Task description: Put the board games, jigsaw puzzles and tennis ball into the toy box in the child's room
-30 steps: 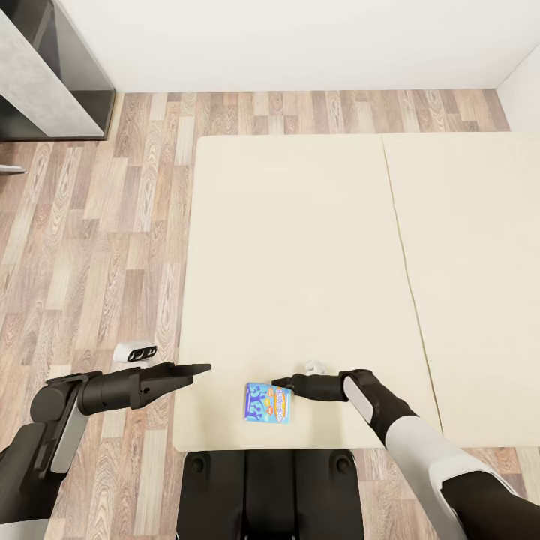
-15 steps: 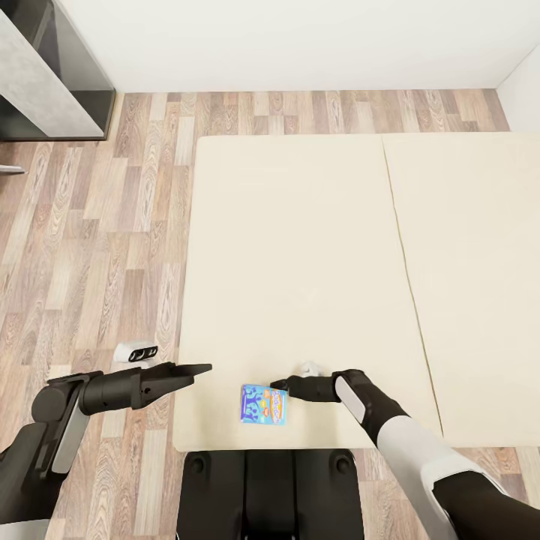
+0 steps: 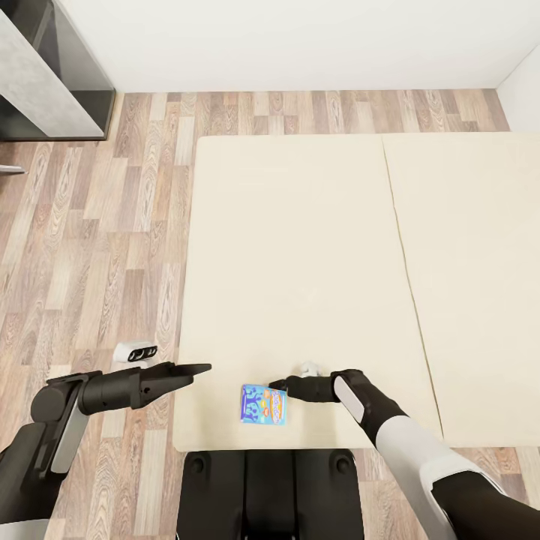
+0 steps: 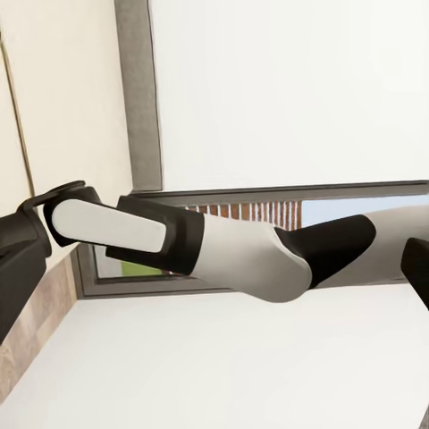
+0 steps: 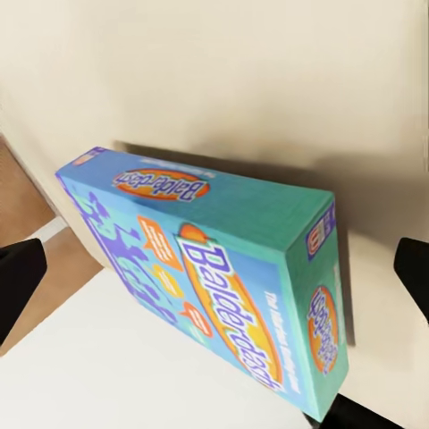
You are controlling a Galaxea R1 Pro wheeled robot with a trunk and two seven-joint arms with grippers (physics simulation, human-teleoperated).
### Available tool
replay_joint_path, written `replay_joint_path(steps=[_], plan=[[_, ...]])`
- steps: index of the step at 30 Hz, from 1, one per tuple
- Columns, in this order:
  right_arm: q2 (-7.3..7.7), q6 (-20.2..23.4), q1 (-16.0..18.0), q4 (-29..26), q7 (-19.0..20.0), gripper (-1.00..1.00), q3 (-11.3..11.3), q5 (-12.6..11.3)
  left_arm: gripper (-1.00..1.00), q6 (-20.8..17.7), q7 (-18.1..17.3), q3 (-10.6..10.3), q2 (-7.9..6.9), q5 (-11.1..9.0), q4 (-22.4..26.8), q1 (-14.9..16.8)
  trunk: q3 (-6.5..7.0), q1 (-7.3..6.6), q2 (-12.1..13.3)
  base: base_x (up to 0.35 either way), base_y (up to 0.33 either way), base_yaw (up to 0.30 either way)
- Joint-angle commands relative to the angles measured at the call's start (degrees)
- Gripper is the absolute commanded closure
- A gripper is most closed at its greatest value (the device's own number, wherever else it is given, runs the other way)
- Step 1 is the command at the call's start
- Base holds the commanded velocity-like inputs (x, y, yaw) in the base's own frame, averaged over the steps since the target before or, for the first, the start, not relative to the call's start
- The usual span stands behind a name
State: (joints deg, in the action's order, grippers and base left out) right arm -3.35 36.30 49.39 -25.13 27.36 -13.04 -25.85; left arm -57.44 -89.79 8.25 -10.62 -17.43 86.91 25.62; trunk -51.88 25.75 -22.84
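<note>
Board game: small blue box [image 3: 264, 404] lying flat on the bed [image 3: 300, 247], near its front edge.
Right tool [image 3: 276, 387]: fingers spread apart, tips just at the box's right side, one each side of it in the wrist view.
Left tool [image 3: 201, 368]: level over the bed's left edge; I cannot tell whether it is parted.

Wood-plank floor [image 3: 112, 225]: mixed brown and grey boards, left of and beyond the mattress. White wall [image 3: 300, 41]: along the far side, with a pale skirting line. Small white device with dark openings [image 3: 135, 351]: the wrist camera on the robot's left arm.
</note>
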Motion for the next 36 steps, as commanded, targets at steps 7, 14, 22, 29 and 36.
replay_joint_path(steps=[7, 14, 22, 29, 36], plan=[[-0.07, 0.3, 0.0, -0.1, 0.2, -1.00, -0.2, 0.1, -1.00, -0.6, -0.2, 0.1, -0.10, 0.0, 0.0, 0.0, -0.06, 0.04, -0.1, 0.000, 0.000, 0.000], [-0.57, 0.2, 0.0, -0.1, 4.3, -1.00, -0.2, 0.2, -1.00, -0.6, -0.2, 0.2, -0.14, 0.0, 0.0, 0.0, -0.06, 0.04, -0.1, 0.000, 0.000, 0.000], [-0.77, -0.1, 0.0, -0.1, 10.2, -1.00, -0.2, 0.7, -1.00, -0.6, -0.2, 0.1, -0.11, 0.0, 0.0, 0.0, -0.06, 0.04, -0.1, 0.000, 0.000, 0.000], [-0.78, -0.1, 0.0, -0.2, 10.6, -1.00, -0.3, 0.8, -1.00, -0.6, -0.2, 0.1, -0.11, 0.0, 0.0, 0.0, -0.06, 0.04, -0.1, 0.000, 0.000, 0.000], [-0.80, 0.0, 0.0, -0.1, 10.1, -1.00, -0.3, 0.9, -1.00, -0.6, -0.2, 0.0, -0.11, 0.0, 0.0, 0.0, -0.06, 0.04, -0.1, 0.000, 0.000, 0.000]])
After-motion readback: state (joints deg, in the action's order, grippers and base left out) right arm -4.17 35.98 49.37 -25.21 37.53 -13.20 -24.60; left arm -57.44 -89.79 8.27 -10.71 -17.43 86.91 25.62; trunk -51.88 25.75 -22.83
